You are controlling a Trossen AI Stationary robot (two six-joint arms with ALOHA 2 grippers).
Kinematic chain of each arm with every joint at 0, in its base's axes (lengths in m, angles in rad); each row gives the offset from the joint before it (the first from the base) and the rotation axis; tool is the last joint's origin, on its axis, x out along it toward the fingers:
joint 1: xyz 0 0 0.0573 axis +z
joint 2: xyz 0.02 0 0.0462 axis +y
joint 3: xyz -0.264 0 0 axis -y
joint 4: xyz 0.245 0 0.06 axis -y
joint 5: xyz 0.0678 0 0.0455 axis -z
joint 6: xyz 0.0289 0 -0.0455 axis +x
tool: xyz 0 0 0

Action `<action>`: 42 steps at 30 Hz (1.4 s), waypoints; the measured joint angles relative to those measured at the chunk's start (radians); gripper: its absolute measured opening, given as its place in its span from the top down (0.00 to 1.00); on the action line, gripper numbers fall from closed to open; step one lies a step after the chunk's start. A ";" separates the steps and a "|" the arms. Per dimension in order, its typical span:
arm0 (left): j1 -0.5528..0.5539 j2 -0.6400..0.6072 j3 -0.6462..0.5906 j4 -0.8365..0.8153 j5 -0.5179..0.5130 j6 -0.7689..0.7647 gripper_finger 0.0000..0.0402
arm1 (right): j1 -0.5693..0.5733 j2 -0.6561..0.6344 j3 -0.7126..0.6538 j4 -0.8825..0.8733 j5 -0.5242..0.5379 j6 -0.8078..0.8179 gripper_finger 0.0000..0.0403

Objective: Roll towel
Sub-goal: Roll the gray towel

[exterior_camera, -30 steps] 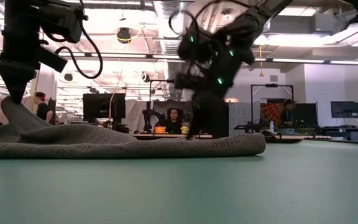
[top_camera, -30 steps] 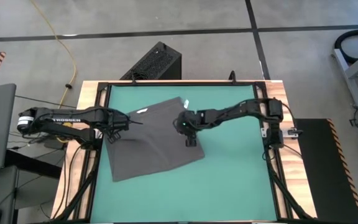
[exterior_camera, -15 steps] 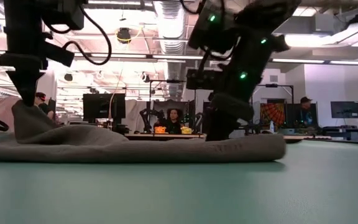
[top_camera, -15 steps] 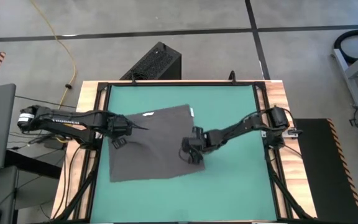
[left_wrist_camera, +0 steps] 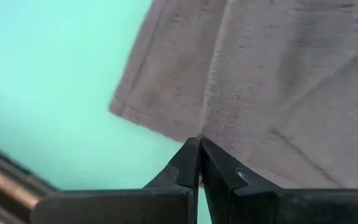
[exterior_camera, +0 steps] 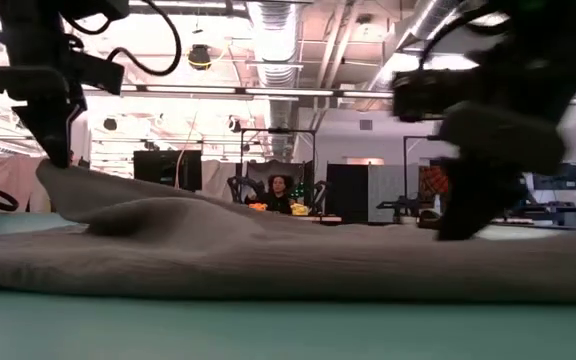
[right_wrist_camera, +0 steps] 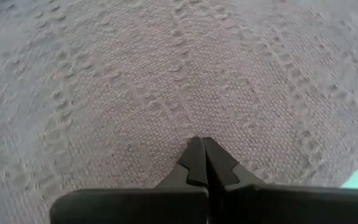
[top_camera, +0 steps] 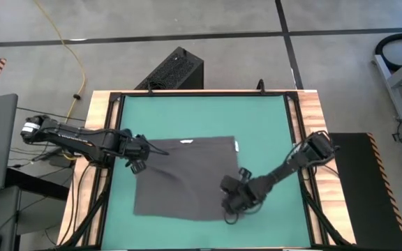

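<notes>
A dark towel [top_camera: 187, 174] lies spread mid-table, its left corner pinched and lifted by the left gripper [top_camera: 145, 148], its front right part pressed down by the shut right gripper [top_camera: 230, 202].

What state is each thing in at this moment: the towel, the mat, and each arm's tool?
towel: spread flat and unrolled on the mat, one corner pinched up into a peak.
green mat: lying flat, partly covered by the towel.
left tool: shut on the towel's lifted corner.
right tool: shut, tips down on the towel's near right part.
</notes>
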 joint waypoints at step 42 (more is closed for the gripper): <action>-0.028 0.000 0.000 0.098 -0.004 0.045 1.00 | -0.695 -0.341 -0.218 0.153 -0.368 -1.128 0.47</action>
